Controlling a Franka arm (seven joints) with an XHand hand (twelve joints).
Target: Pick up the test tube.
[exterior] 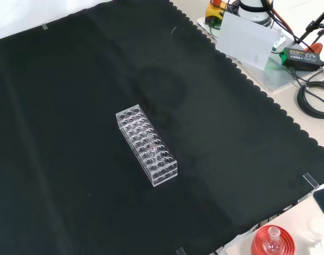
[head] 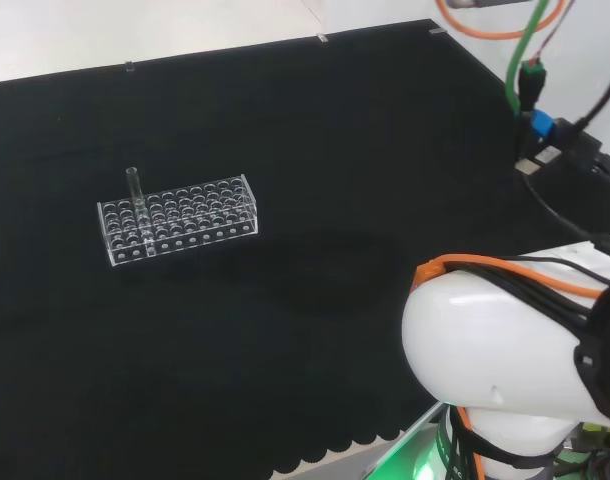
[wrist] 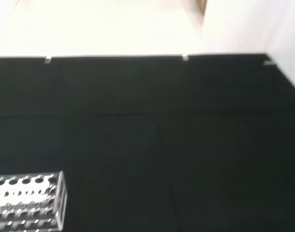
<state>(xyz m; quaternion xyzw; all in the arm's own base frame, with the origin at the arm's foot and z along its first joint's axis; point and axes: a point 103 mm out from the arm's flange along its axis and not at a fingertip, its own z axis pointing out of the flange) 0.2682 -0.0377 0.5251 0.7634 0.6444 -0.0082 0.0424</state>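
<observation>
A clear glass test tube (head: 135, 195) stands upright in a clear plastic rack (head: 180, 218) with several rows of holes, on the black cloth at the left of the head view. The tube sits near the rack's left end there. In the front view the rack (exterior: 146, 144) lies in the middle of the cloth, and the tube (exterior: 151, 144) rises faintly from its nearer half. One end of the rack (wrist: 29, 200) appears in the wrist view, some way off across the cloth.
The arm's white link (head: 505, 350) bulks at the head view's lower right, with orange and black cables. A small flask on a red ribbed stand (exterior: 272, 241) sits off the cloth at the front view's bottom right. Cables and a power brick (exterior: 303, 56) lie at its upper right.
</observation>
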